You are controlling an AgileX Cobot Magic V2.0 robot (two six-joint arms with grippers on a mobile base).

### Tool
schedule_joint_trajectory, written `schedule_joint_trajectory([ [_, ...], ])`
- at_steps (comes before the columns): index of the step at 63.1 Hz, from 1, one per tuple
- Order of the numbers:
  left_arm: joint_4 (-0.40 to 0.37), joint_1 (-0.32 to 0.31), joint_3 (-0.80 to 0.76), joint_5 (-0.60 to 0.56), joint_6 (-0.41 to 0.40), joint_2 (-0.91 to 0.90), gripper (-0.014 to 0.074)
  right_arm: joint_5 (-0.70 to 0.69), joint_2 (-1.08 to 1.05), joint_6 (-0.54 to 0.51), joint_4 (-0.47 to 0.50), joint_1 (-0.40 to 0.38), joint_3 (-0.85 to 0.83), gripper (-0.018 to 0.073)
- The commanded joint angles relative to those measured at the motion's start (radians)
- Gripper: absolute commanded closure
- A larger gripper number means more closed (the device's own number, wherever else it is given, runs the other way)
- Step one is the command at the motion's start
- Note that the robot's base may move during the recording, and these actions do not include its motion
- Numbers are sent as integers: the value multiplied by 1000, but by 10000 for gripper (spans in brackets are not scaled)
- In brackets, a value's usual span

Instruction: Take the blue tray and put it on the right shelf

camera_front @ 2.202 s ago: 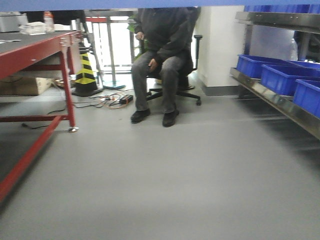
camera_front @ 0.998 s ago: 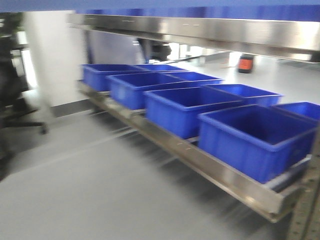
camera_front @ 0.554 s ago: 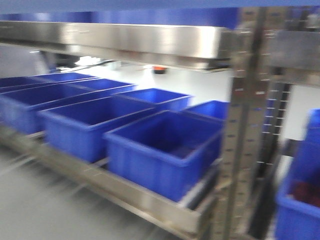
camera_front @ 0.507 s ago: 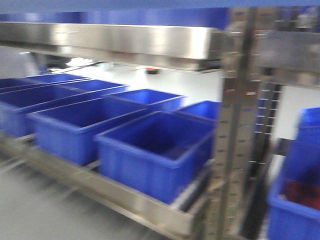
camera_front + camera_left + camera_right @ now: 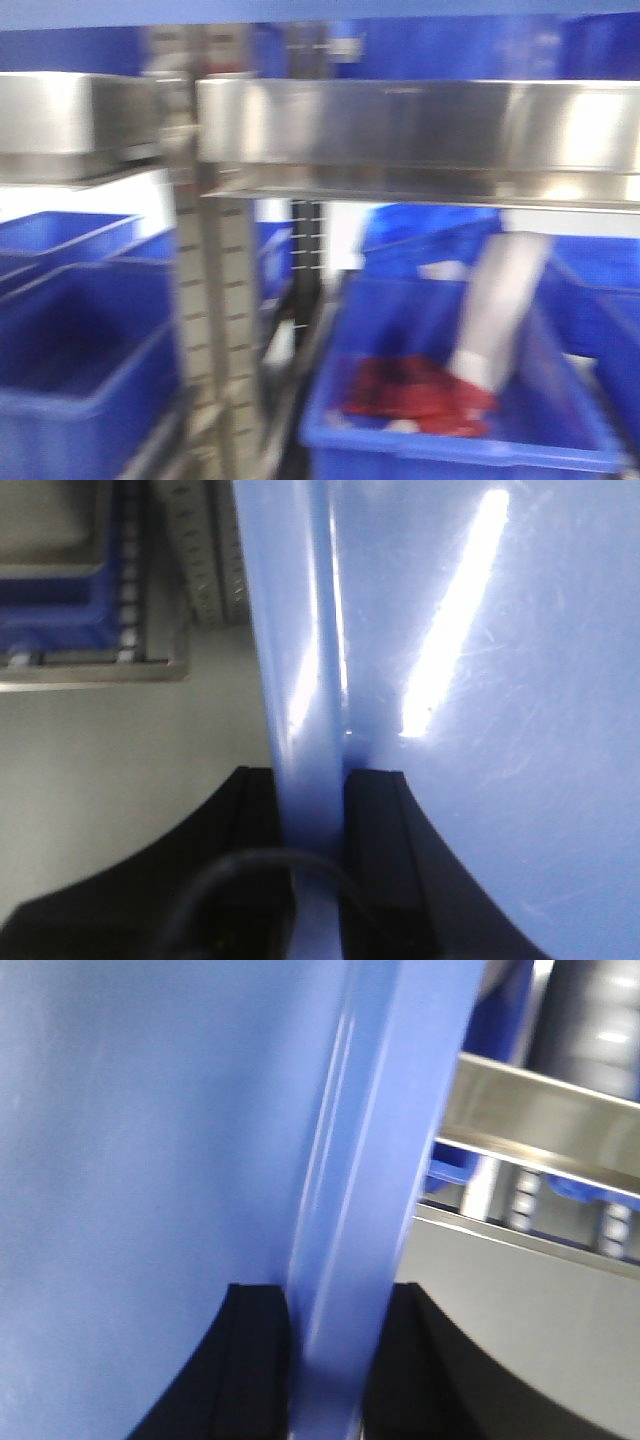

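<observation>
- So, both ends are gripped. The left gripper (image 5: 312,800) is clamped on the tray's rim, a black jaw on each side of the lip.
- Same deal for the right gripper (image 5: 330,1345), squeezed onto the opposite rim.
- The tray (image 5: 300,10) isn't resting on anything, it's carried between the two arms. In the front view it's only the pale strip along the top, above the beam (image 5: 520,125).
- The shelf (image 5: 330,120) is the steel level behind that beam, dead ahead of the tray. An upright (image 5: 205,300) stands at the beam's left end, and bins (image 5: 70,380) sit below the beam.
- What matters, I'd say: the tray's long axis runs gripper to gripper and looks roughly parallel to the beam. So it goes forward over the beam with both arms together, neither one nearer.
- Front view is really blurry. There's dark blue stuff just above the beam, and I can't tell what it is or whether there's room.
</observation>
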Motion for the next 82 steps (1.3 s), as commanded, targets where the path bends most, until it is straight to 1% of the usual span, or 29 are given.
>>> schedule_joint_trajectory([
  [1,-35,-14,-28,79,31,-28,644,-77,-26,-30,4,5,-29,503],
  [82,-37,-14,-28,79,31,-28,644,-77,-26,-30,4,5,-29,503],
])
